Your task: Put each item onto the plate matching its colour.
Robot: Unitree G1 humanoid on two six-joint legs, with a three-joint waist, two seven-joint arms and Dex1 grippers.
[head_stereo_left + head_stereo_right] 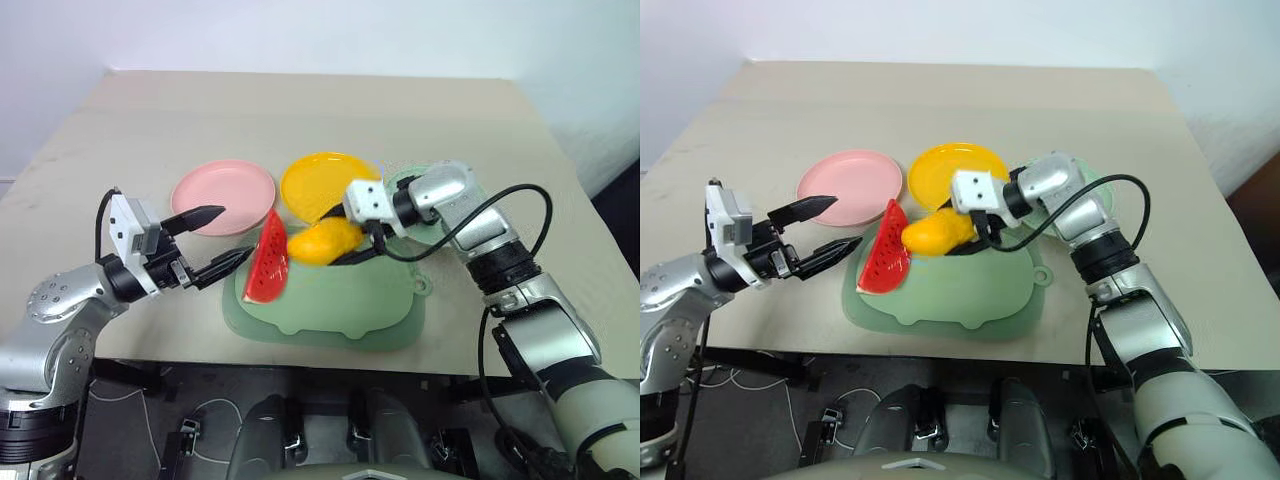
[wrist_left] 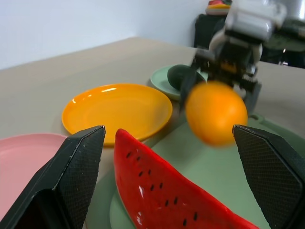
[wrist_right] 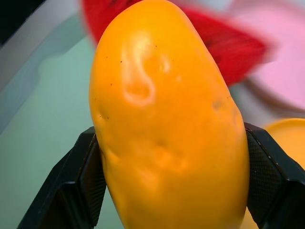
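Note:
My right gripper [image 1: 343, 238] is shut on the yellow-orange mango [image 1: 322, 241] and holds it just above the mat, beside the near rim of the yellow plate [image 1: 325, 180]. In the right wrist view the mango [image 3: 167, 119] sits between both black pads. The red watermelon wedge [image 1: 267, 262] stands on its rind at the mat's left side. My left gripper [image 1: 236, 233] is open just left of the wedge, near the pink plate [image 1: 220, 185]. The dark green avocado [image 2: 177, 75] lies on the mint green plate [image 2: 159, 76], which my right arm partly hides in the eye views.
A large light green mat [image 1: 340, 310] with a small tab [image 1: 422, 285] lies at the table's near edge. The three plates stand in a row behind it. The beige table [image 1: 300, 110] stretches bare beyond them.

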